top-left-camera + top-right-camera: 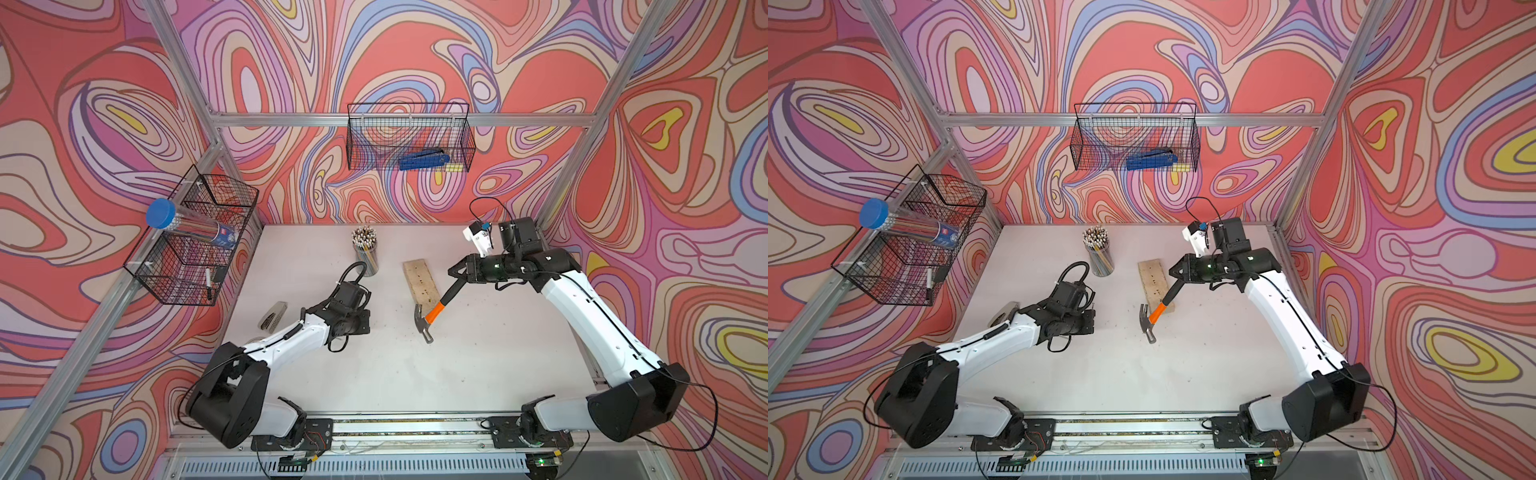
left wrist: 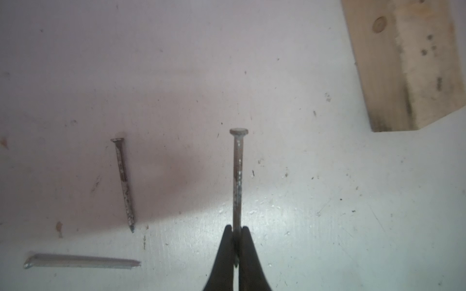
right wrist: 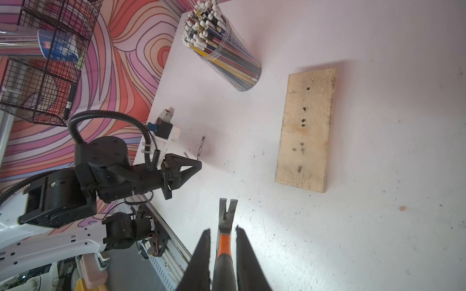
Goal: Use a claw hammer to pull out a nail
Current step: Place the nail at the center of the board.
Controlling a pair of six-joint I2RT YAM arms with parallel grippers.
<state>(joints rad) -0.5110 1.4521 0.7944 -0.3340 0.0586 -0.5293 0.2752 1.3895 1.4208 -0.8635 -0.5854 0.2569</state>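
Over the table [image 1: 415, 374], we see left fingers [image 2: 224, 252] pinching a freed nail [image 2: 238, 176], right fingers [image 3: 201, 257] gripping the claw hammer [image 3: 227, 214], and holes [image 3: 304, 108] in the board [image 3: 317, 131] empty: pulling looks done.

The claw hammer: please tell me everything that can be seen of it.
The small claw hammer has a silver steel head with a forked, curved claw and a handle that is orange near the head and black further back. The right tool is shut on the black part. The hammer slants, head lowest, over the white table beside the near end of the pale wooden board. Whether the head touches the table cannot be told.
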